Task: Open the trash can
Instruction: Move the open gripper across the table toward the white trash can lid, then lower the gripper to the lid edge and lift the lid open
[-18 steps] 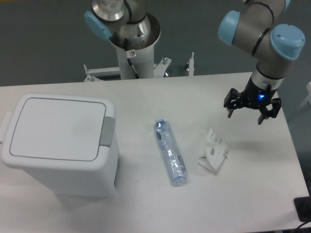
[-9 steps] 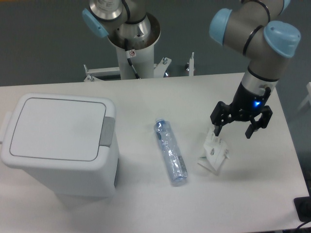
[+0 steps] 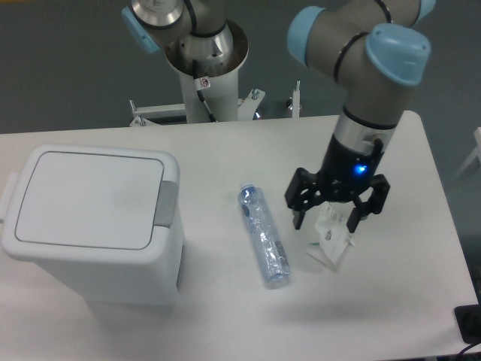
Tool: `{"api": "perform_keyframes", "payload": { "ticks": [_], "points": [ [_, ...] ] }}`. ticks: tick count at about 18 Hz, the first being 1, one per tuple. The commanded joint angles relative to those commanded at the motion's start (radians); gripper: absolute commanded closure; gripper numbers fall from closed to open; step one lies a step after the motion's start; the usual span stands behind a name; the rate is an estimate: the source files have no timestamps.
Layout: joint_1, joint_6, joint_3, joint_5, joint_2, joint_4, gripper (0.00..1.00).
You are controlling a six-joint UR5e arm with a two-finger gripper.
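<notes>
trash can (image 3: 94, 218) lid stayed shut on the left. tool (image 3: 337, 212), fingers spread and empty, had swung leftward, now over crumpled paper (image 3: 331, 239); approach underway, latch untouched.

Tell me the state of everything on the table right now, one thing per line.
trash can: upright, lid shut flat.
grey latch tab: flush at the lid's edge, not touched.
plastic bottle: lying on its side, empty-looking.
crumpled white carton: lying on the table, partly under the gripper.
gripper: open, holding nothing, over the carton, well away from the trash can.
</notes>
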Motion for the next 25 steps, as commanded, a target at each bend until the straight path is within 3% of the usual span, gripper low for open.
{"api": "perform_keyframes", "payload": {
  "ticks": [9, 13, 16, 25],
  "points": [
    [-0.1, -0.055, -0.034, -0.083, 0.089, 0.005, 0.0],
    [-0.111, -0.137, -0.139, -0.077, 0.172, 0.032, 0.0],
    [-0.147, -0.135, -0.158, -0.074, 0.166, 0.097, 0.0],
    [-0.167, -0.126, -0.193, -0.055, 0.157, 0.112, 0.0]
  ]
}}
